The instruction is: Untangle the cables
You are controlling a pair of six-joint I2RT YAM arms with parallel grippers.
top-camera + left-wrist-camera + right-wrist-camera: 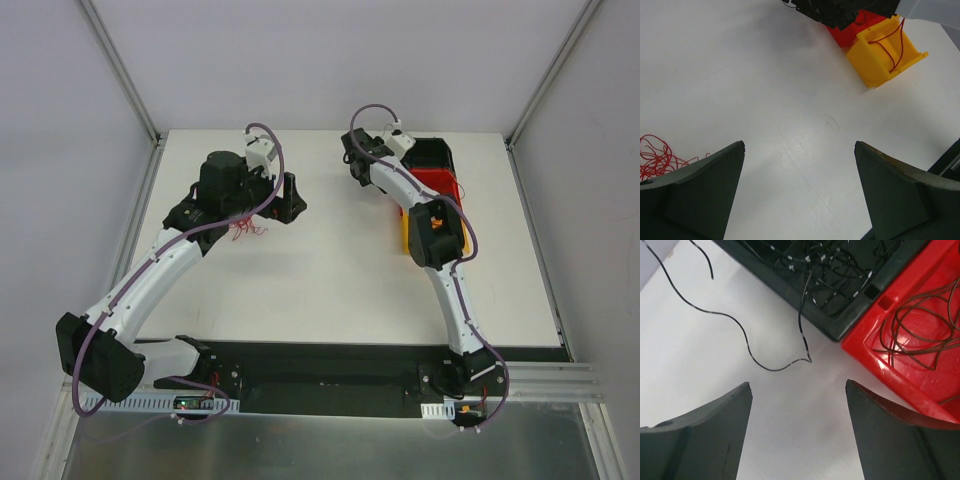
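Table, one. Tangle of cables: on the table's far left quarter, well apart from the bins. Bins, three, touching in a row by the far right corner, running from the far edge toward the near edge: far bin, middle bin, near bin. In the far bin, a heap of cables; in the middle bin, coiled cables; in the near bin, a single cable. Loose strand: on the table just beside the far bin, one end rising over its wall.

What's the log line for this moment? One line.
left fingers: open, empty, beside red tangle | right fingers: open, empty, above black wire | yellow bin: red wire inside
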